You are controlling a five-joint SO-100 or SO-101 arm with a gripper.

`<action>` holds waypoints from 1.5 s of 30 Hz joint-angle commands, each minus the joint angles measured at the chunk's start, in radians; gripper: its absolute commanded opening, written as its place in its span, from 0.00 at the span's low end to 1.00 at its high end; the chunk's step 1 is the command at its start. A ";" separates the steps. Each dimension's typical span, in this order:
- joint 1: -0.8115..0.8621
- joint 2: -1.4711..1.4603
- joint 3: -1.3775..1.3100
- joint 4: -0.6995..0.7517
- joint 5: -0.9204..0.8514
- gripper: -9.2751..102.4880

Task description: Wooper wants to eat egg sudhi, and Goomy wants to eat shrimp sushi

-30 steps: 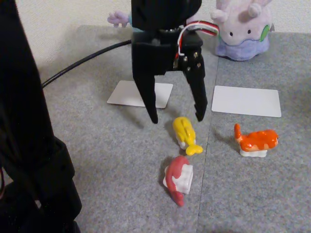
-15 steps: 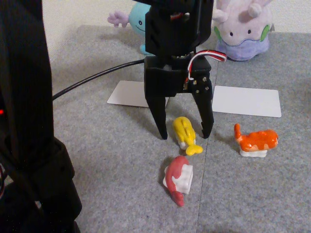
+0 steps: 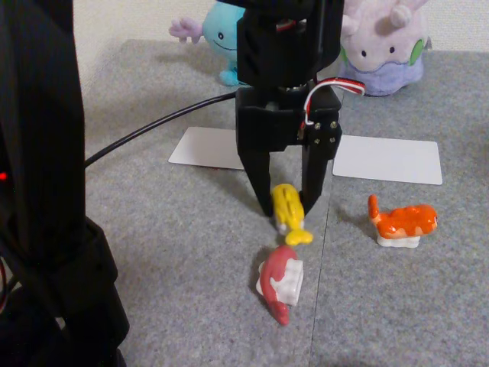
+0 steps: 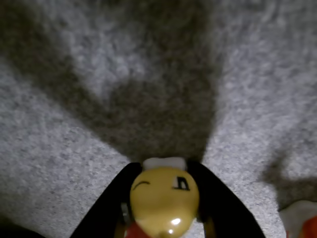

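The yellow egg sudhi lies on the grey mat between my black gripper's fingers, which press against both its sides. The wrist view has the egg sudhi held between the two dark fingers of the gripper. The orange shrimp sushi sits on the mat to the right, apart from the gripper. Blue Wooper stands at the back, partly hidden behind my arm. Lilac Goomy stands at the back right.
A dark red sushi piece lies just in front of the egg piece. Two white cards lie before the plushes. A black cable runs across the mat. A black arm part fills the left edge.
My gripper has come down over the yellow piece, and its fingers have closed from wide apart onto the piece's sides.
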 commanded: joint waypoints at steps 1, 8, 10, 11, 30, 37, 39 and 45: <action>-0.005 0.003 0.006 0.015 0.002 0.14; -0.005 0.018 0.006 0.067 0.023 0.12; -0.005 0.018 -0.003 0.095 0.046 0.12; -0.009 0.021 -0.005 0.100 0.055 0.12; -0.350 0.569 -0.006 0.048 0.414 0.11; -0.423 0.563 -0.006 -0.069 0.644 0.12; -0.434 0.532 -0.006 -0.094 0.673 0.12; -0.428 0.383 -0.008 -0.195 0.712 0.12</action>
